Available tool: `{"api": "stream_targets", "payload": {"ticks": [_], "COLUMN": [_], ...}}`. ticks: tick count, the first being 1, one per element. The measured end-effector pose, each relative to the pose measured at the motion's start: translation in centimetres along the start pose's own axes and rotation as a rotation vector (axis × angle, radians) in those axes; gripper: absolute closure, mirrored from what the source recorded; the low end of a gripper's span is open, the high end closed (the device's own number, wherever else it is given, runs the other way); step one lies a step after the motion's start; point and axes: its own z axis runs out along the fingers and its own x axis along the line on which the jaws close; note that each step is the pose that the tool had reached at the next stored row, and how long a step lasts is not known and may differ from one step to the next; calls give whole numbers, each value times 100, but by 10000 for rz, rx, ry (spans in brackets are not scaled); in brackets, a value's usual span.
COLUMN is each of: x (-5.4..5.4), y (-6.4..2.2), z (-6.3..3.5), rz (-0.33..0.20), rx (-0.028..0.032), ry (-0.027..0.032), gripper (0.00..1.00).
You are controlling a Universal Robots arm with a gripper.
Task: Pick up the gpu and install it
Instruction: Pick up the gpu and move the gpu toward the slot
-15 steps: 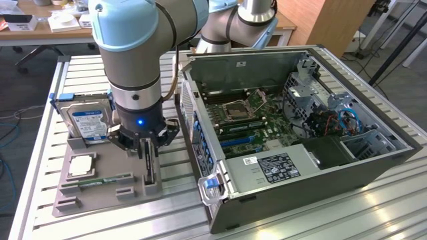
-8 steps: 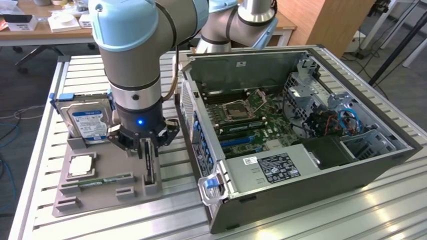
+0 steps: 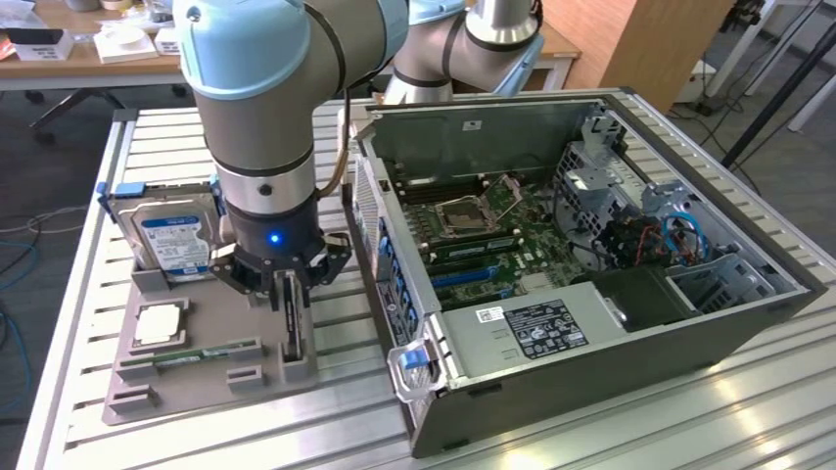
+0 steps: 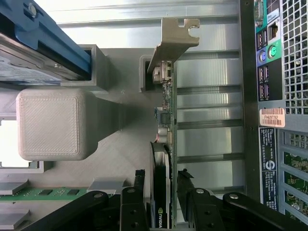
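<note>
The gpu (image 3: 292,328) stands on edge in a slot of the grey holder tray (image 3: 196,397), to the exterior view's left of the open computer case (image 3: 523,333). My gripper (image 3: 290,292) has come straight down over it. In the wrist view the gpu (image 4: 169,113) runs away from me as a thin card, with its metal bracket (image 4: 174,37) at the far end and a black fan face near my fingers. My gripper (image 4: 162,190) has one black finger (image 4: 139,185) on each side of the card, not yet closed in against it. The card still sits in its slot.
On the same tray are a silver hard drive with a blue label (image 3: 172,240), a CPU (image 3: 157,323) and a green memory stick (image 3: 207,351). The case's motherboard (image 3: 484,235) lies exposed, with blue slots (image 3: 464,277). The case's rear port panel (image 4: 272,72) is close beside the card.
</note>
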Motion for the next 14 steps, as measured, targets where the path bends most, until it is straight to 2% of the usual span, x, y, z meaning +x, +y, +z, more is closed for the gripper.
{"api": "stream_targets", "payload": {"ticks": [9, 11, 14], "x": [0, 0, 0], "y": [0, 0, 0], "z": [0, -1, -1], "rz": [0, 0, 0], "rx": [0, 2, 1], "ry": [1, 1, 1], "gripper": [61, 73, 74]}}
